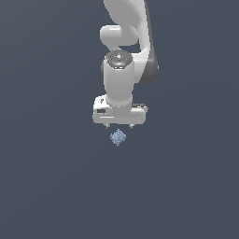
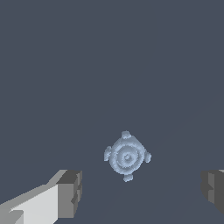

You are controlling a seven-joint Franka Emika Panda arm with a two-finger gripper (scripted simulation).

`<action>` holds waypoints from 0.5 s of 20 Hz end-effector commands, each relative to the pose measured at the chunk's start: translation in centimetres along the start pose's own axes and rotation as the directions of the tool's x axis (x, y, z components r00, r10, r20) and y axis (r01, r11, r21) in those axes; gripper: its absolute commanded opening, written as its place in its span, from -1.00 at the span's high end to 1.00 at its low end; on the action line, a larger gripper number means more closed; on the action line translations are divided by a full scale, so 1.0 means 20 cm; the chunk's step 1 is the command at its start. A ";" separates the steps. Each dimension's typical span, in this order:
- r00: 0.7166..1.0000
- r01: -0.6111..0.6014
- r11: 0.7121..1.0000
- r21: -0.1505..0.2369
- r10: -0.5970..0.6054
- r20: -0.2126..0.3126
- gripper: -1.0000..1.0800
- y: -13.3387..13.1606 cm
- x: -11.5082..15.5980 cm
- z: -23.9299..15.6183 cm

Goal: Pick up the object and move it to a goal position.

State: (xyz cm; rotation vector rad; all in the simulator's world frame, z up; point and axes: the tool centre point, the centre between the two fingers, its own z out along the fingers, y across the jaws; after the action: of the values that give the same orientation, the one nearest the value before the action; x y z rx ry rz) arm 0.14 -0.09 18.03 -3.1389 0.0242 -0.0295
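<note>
the tool (image 1: 119,126) hangs over the dark desk (image 1: 46,186), fingers (image 2: 70,192) spread wide with nothing between them. the lump (image 1: 118,137) lies on the desk just below the fingertips, untouched, centred in the gap in the wrist view.

the object (image 1: 118,137) is a tiny pale blue-grey lump, roundish, with a swirly surface of concentric rings around a little centre dot. in the wrist view (image 2: 127,156) you can see four small nubs sticking out around its edge, kind of like a cross. it sits alone on the plain dark grey ground, roughly mid-scene in the exterior view, nothing touching it. can't tell if it's tilted at all.
</note>
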 end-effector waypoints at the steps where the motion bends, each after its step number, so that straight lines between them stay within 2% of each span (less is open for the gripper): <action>1: 1.000 0.000 1.000 0.000 0.000 0.000 -0.92 0.00 0.00 0.00; 10: 1.000 -0.003 1.000 0.027 0.004 -0.030 -0.92 0.00 0.03 -0.05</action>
State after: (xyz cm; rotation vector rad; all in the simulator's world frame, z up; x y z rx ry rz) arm 0.58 -0.03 18.86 -3.1158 0.0305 -0.0681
